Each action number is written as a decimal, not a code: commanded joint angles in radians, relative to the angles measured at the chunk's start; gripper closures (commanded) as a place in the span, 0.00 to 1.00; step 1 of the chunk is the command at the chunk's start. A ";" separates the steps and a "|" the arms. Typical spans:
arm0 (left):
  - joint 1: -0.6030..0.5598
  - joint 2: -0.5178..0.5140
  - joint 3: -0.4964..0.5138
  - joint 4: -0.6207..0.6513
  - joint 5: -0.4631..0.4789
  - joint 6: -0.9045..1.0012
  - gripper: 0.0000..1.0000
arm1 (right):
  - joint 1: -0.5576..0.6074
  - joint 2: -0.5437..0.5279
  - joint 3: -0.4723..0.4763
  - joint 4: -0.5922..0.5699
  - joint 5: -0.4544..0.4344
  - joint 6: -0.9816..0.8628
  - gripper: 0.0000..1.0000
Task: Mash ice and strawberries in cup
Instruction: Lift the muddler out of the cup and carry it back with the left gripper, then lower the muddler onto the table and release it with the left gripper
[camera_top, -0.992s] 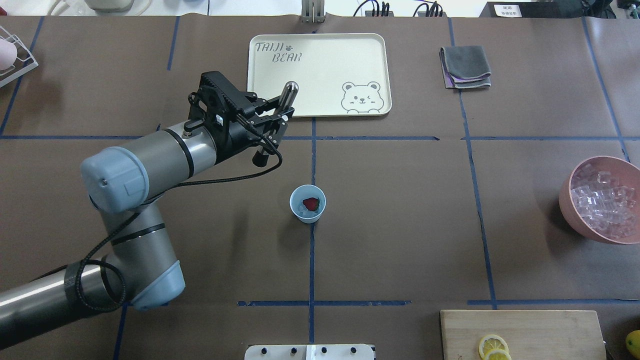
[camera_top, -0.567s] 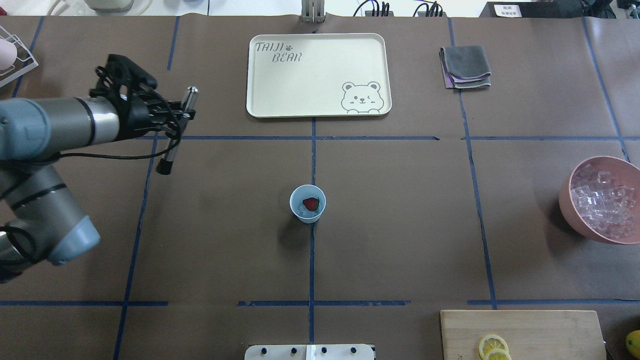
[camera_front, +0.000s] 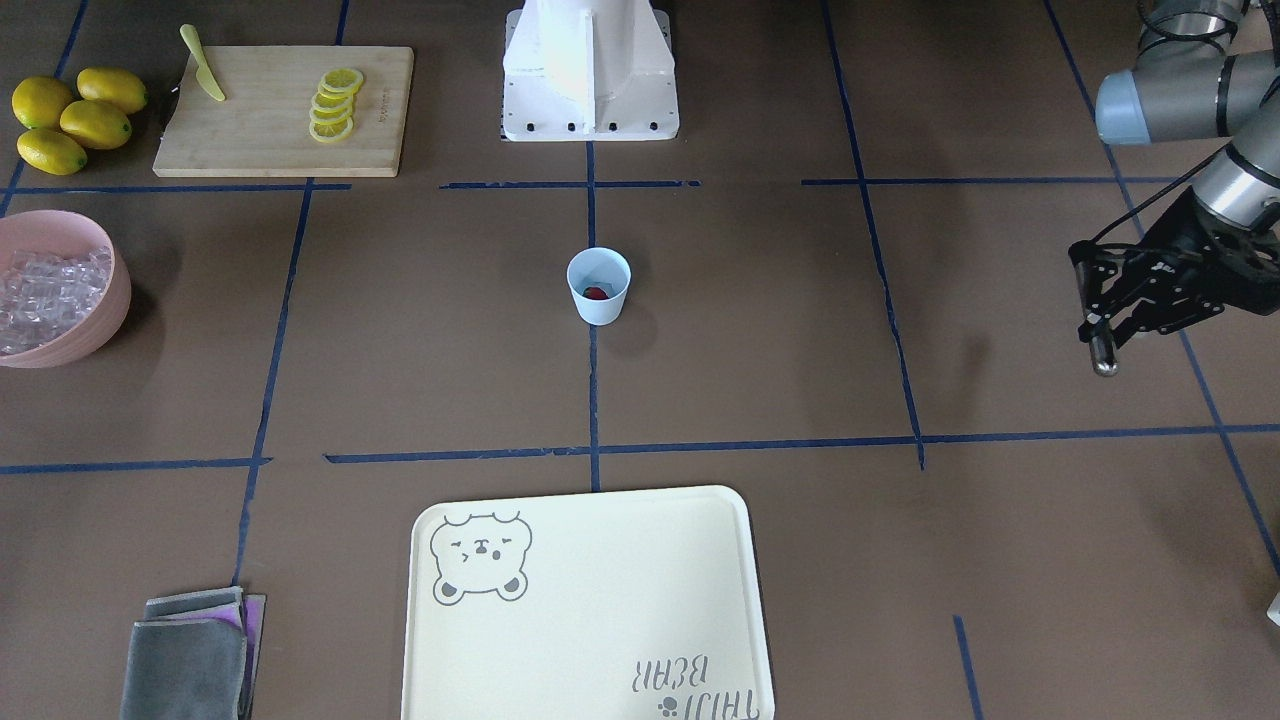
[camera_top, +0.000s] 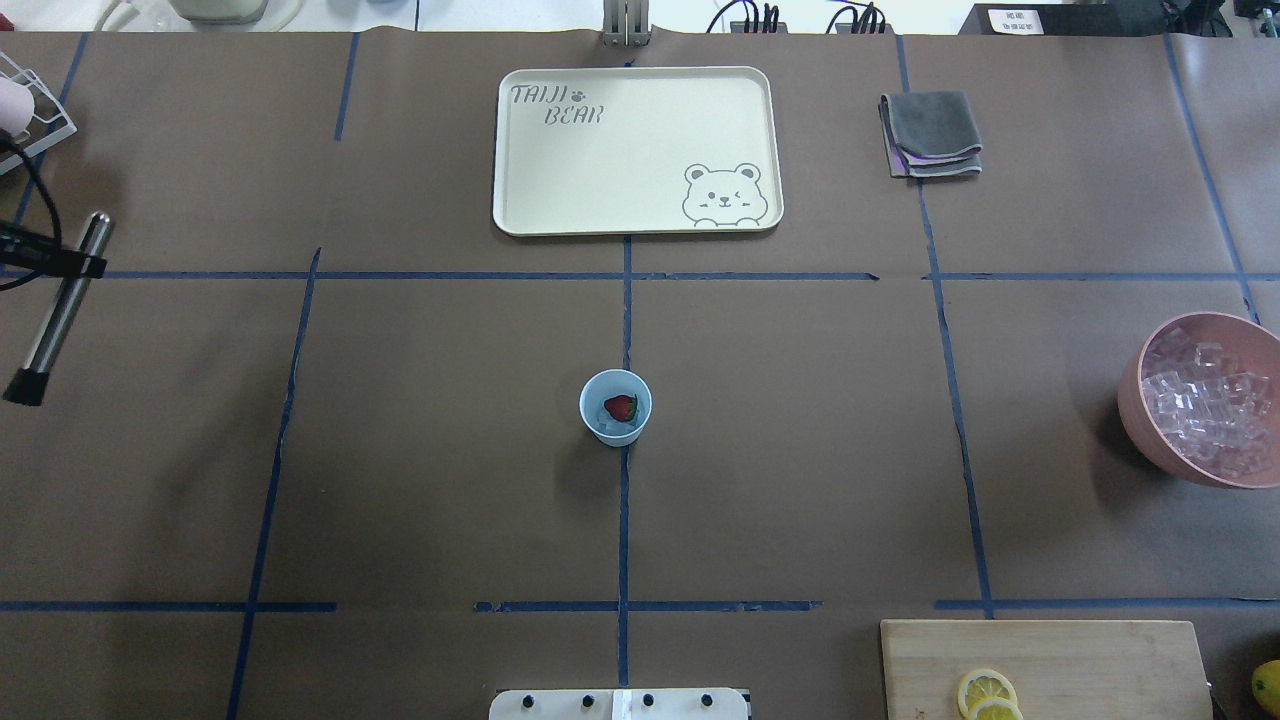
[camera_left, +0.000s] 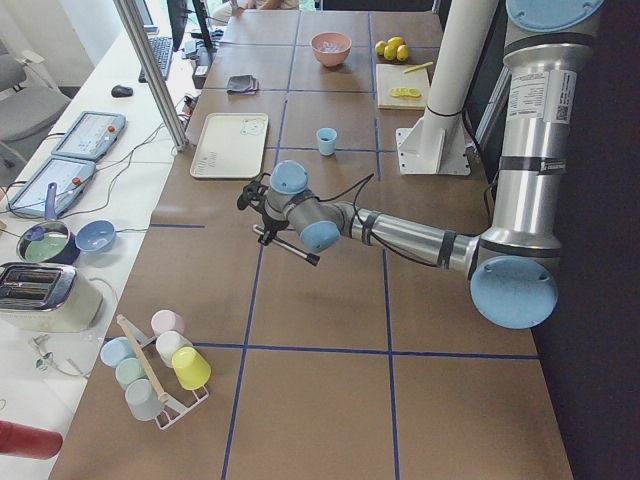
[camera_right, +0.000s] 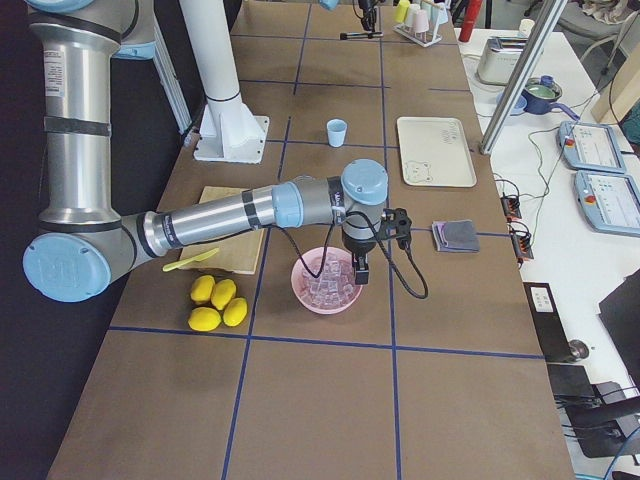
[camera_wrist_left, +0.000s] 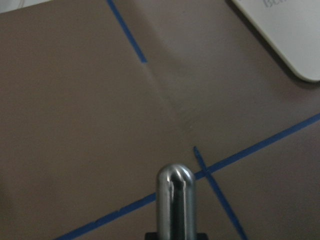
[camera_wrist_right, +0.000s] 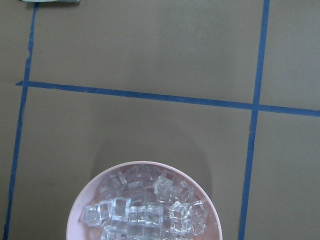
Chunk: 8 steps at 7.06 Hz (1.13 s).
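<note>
- Cup: alone mid-table; bare table on all 4 sides, mouth open from above.
- Tray: beyond the cup, well apart.
- Folded cloth: far right, well apart.
- Pink bowl: right edge; right gripper hangs over it, blocking entry from above.
- Cutting board: near right corner.
- Left gripper: clamped on a metal rod, at the left edge, well apart from the cup.
</note>
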 joint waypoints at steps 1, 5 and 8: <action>-0.016 0.064 -0.002 0.270 -0.007 0.035 1.00 | 0.000 -0.005 0.000 0.000 0.001 0.001 0.00; -0.002 0.043 0.161 0.241 0.055 0.055 0.96 | 0.000 -0.005 0.006 0.000 0.002 0.001 0.00; 0.007 0.020 0.232 0.202 0.055 0.041 0.93 | 0.000 -0.006 0.008 0.000 0.002 0.001 0.00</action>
